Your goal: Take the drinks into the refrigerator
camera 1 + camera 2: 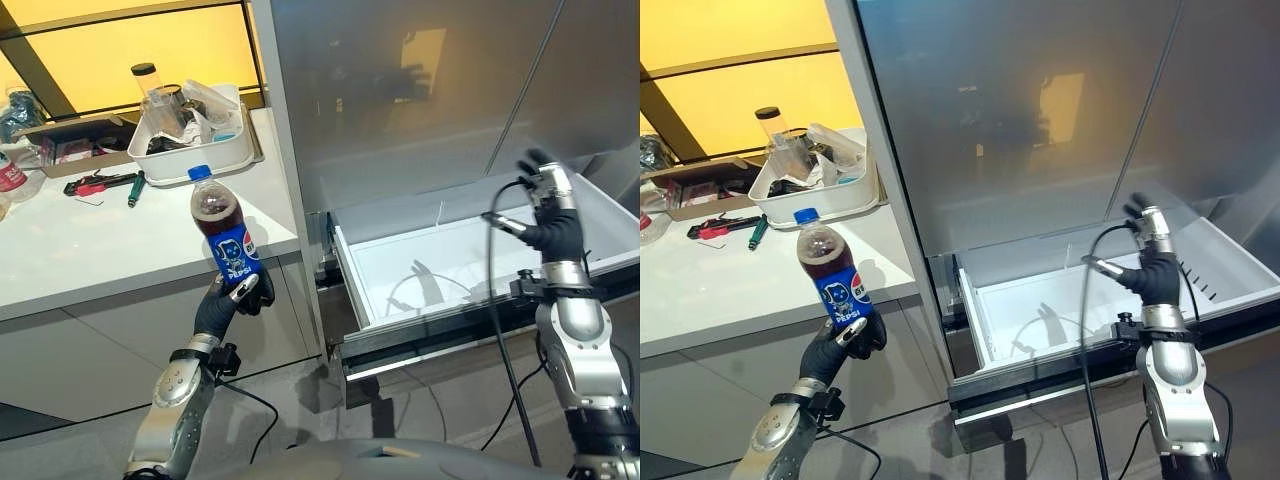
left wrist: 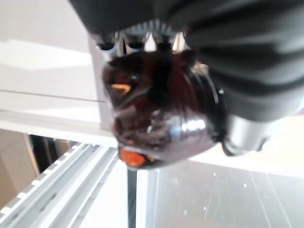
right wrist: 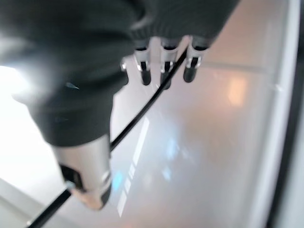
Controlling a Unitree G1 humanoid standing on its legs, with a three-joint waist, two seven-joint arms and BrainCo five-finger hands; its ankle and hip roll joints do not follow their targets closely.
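My left hand (image 1: 232,300) is shut on the base of a cola bottle (image 1: 222,228) with a blue cap and blue label, held upright in front of the white counter's edge. In the left wrist view the bottle's dark bottom (image 2: 156,114) shows against my fingers. The refrigerator (image 1: 430,90) has grey closed upper doors and a white bottom drawer (image 1: 420,265) pulled out and empty. My right hand (image 1: 547,205) is raised over the drawer's right side, fingers straight and open, holding nothing; the right wrist view shows its fingers (image 3: 164,71) before the grey door.
A white counter (image 1: 90,240) stands left of the refrigerator. On it sit a white tub (image 1: 195,125) of clutter, a cardboard box (image 1: 70,145), red and green hand tools (image 1: 105,183) and a bottle at the far left edge (image 1: 10,175). Grey floor lies below the drawer.
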